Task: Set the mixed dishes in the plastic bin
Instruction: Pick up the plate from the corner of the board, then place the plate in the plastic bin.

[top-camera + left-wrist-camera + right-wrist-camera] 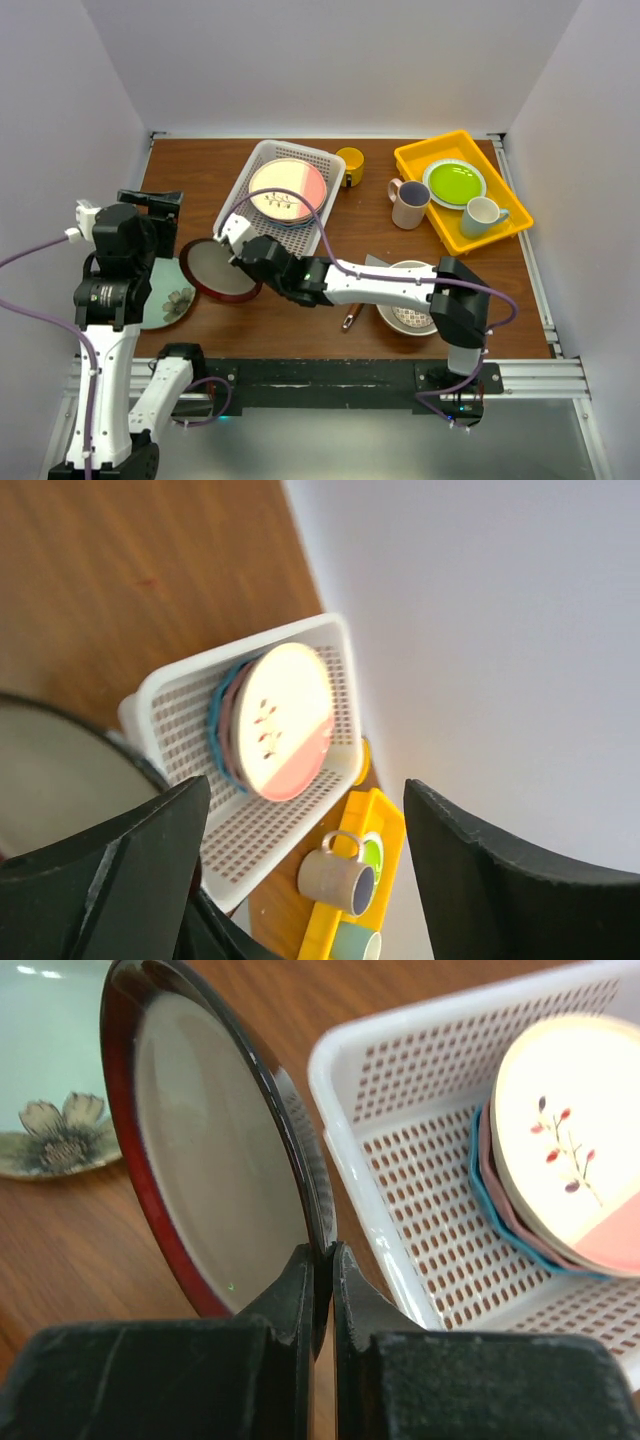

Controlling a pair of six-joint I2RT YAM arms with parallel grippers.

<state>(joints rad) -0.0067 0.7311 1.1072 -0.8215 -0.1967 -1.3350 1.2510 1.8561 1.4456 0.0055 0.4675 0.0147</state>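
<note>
- Right gripper [322,1260]: fingers clenched on the edge of the red-rimmed plate [215,1160], which is tilted just beside the plastic bin's [345,1175] left wall.
- Left gripper [307,790]: jaws spread wide, holding nothing, farther left of the bin.
- Stacked plates [560,1140] lie inside the bin.

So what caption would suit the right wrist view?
Jaws pinch a red-rimmed plate by its edge, beside the bin of stacked plates.
</note>
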